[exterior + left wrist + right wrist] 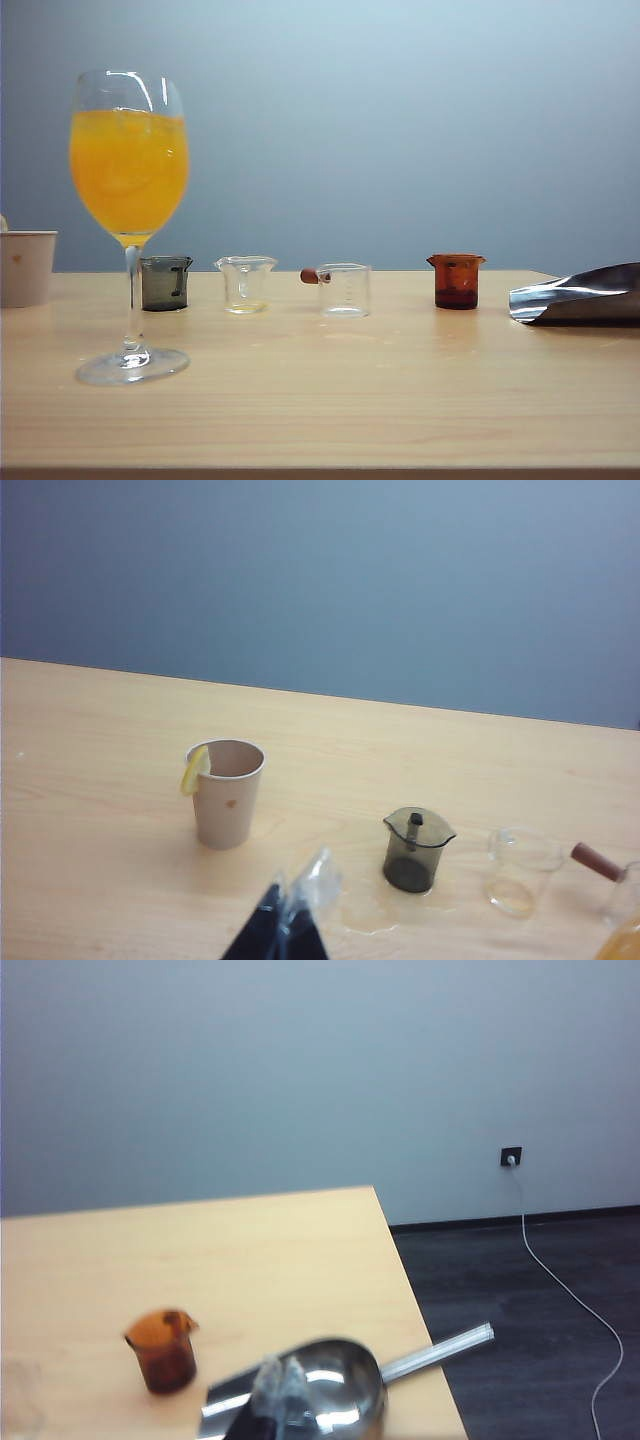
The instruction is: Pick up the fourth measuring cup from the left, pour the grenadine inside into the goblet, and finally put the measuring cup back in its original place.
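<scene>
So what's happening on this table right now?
Nothing is being handled yet. The left gripper and right gripper both hover shut above the table. The amber measuring cup of grenadine stands untouched, fourth in the row. The goblet holds orange drink.

Amber measuring cup (456, 281), orange-filled goblet (129, 160), grey cup (165, 282).

Bare test room, likely a lab: plain wooden table (330, 400) against blank grey wall (400, 120), dark floor (530, 1310), wall socket (511, 1156) with trailing cable (570, 1290).
</scene>
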